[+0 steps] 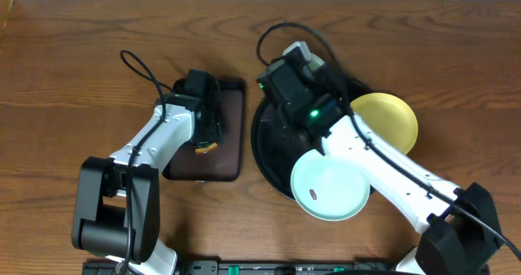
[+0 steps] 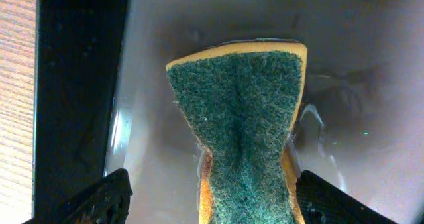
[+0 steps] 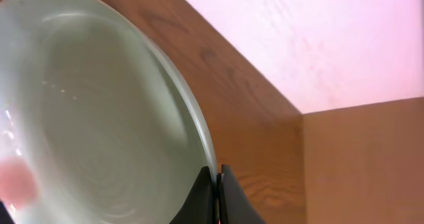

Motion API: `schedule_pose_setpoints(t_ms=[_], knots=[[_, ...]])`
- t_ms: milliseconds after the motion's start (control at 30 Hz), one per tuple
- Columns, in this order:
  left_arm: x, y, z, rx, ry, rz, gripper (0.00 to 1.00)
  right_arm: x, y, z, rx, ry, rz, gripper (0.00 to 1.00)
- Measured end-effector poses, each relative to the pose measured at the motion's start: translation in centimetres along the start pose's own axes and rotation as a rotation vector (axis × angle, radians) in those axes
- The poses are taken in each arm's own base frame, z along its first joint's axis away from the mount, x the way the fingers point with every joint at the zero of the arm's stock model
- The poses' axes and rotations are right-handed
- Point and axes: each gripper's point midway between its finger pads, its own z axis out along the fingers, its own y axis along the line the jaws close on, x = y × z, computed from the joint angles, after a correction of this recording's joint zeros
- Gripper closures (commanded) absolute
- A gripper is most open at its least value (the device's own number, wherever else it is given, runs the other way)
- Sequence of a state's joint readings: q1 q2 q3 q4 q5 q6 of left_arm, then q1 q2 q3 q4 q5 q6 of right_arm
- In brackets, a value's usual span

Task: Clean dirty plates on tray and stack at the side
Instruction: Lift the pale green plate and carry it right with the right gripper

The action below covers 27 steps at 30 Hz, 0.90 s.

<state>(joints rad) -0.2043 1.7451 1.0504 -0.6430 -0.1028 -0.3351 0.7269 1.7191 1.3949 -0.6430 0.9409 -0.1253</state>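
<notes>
White arm links (image 1: 159,137), black joints (image 1: 102,214), looping cables (image 1: 140,65), green light (image 1: 313,114)

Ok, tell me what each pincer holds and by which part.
The right pincer is shut on the pale mint-green round plate, pinching its rim. The left pincer is open and holds nothing; the green-and-yellow sponge lies between its tips.

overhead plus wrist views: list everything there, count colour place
black tray: 1, round, right of centre
plates: 3; yellow plate at tray's right edge, mint plate at its near edge, second mint plate tilted, held by rim
brown tray: 1, rectangular, left of black tray
sponge: 1, green and yellow, on brown tray
table: 1, brown wood
left gripper: 1, black, open around sponge
right gripper: 1, black, shut on second mint plate
</notes>
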Motion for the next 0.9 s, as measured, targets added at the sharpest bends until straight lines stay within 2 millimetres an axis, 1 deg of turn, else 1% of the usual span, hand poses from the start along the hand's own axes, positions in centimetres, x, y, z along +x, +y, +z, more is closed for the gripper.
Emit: schedule_pose_setpoints(t_ms=[67, 233, 400, 567, 900], knots=[[0.0, 0.0, 0.0, 0.0, 0.0, 0.0, 0.2, -0.4, 0.4, -0.9, 0.017, -0.019, -0.027, 0.99], [0.0, 0.0, 0.0, 0.0, 0.0, 0.0, 0.2, -0.9, 0.3, -2.4, 0.078, -0.044, -0.075, 0.99], [0.0, 0.0, 0.0, 0.0, 0.0, 0.0, 0.2, -1.2, 0.2, -3.3, 0.115, -0.059, -0.114, 0.99], [0.0, 0.0, 0.0, 0.0, 0.0, 0.0, 0.19, -1.4, 0.3, -3.7, 0.129, -0.066, -0.126, 0.99], [0.0, 0.0, 0.0, 0.0, 0.0, 0.0, 0.2, -1.4, 0.0, -3.7, 0.146, -0.064, -0.134, 0.99]])
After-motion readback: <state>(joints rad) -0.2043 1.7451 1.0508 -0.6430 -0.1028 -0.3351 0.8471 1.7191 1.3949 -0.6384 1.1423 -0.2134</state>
